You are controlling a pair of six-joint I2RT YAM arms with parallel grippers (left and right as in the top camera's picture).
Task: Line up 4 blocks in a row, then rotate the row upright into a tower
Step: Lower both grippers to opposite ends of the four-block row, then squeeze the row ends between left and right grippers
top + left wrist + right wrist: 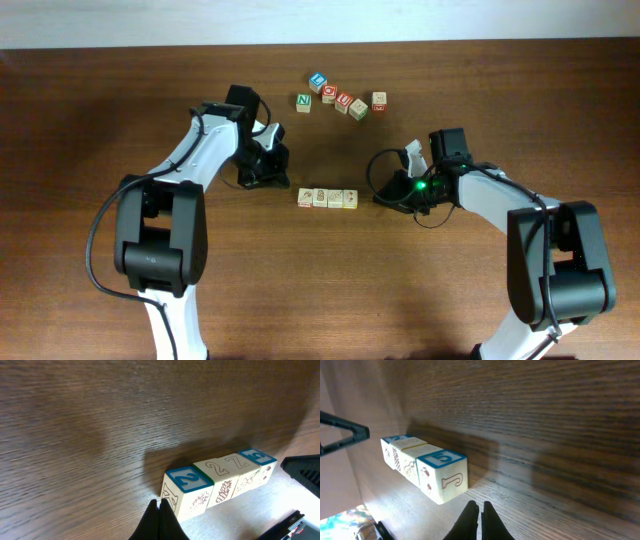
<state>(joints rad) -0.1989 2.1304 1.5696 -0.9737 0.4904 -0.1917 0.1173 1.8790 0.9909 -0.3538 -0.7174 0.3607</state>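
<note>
Four pale blocks [328, 198] lie in a tight left-to-right row at the middle of the table. In the left wrist view the blocks [220, 482] show blue-edged and plain tops with small pictures on their sides. My left gripper [159, 502] is shut and empty, its tips right at the near end block's corner. In the overhead view the left gripper [283, 182] sits just left of the row. My right gripper [480, 505] is shut on nothing, a short gap from the blocks [425, 467]. Overhead, the right gripper [381, 196] stands just right of the row.
A loose cluster of lettered cubes [343, 99] lies behind the row, with a green "N" cube [303, 101] at its left. The table's far edge [320, 45] meets a white wall. Both arms' bases stand at the near side.
</note>
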